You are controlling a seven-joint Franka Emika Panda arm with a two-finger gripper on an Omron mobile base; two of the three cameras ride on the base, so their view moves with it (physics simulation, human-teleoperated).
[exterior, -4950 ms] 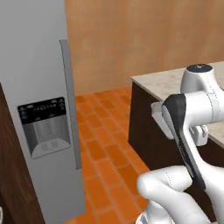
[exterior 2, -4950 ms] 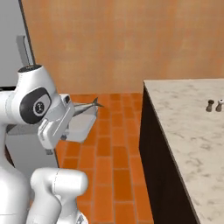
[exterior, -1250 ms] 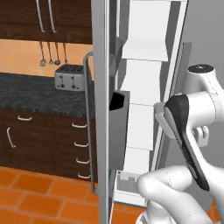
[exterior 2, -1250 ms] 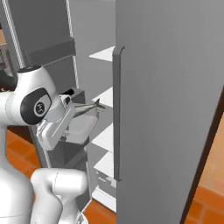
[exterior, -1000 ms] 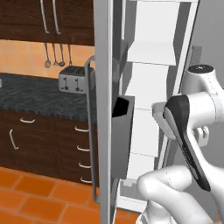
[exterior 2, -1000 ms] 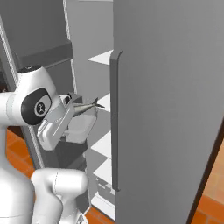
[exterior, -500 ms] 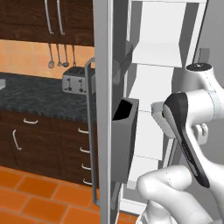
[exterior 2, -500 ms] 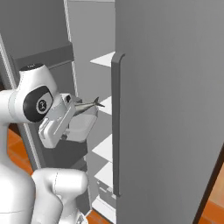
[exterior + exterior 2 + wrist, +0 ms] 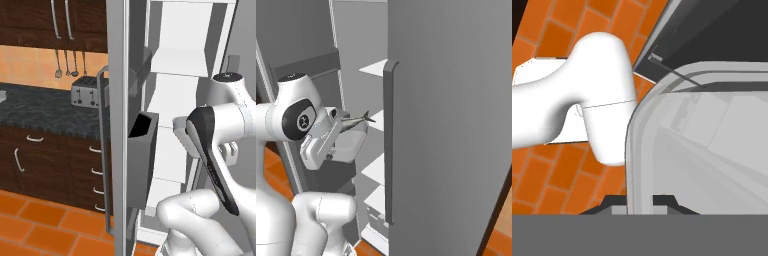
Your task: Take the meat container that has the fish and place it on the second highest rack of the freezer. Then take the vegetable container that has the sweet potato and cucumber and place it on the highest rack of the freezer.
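The step in hand appears to be carrying the fish tray into the tall grey-silver freezer (image 9: 118, 75) and setting it on the second highest rack; to do it well, I judge the arm should keep the tray level so the fish does not slide, clear the open door's edge and its bins, and enter just above the target shelf before lowering. At the left of the left base view, a silver toaster (image 9: 83, 90) sits on a dark speckled tabletop (image 9: 45, 107), well apart from the work. Moving right, the freezer door stands edge-on at frame centre with its long vertical bar handle (image 9: 102, 150) and an open-topped dark door bin (image 9: 143, 155) whose inside cannot be seen. Further right the white shelved interior rises to the top of the frame, the flat white second highest rack (image 9: 176, 70) showing bare in what is visible, though which shelf counts as second is hard to confirm. In the right base view, the shallow translucent grey meat container (image 9: 350, 140) hangs at centre left, near the shelves' front edges but not yet over one; the small slender silvery-grey fish (image 9: 358, 119) shows above its rim, tail pointing right toward the shelves. In the hand view the gripper (image 9: 639, 202) at bottom centre is pinched narrow on the container's rim.
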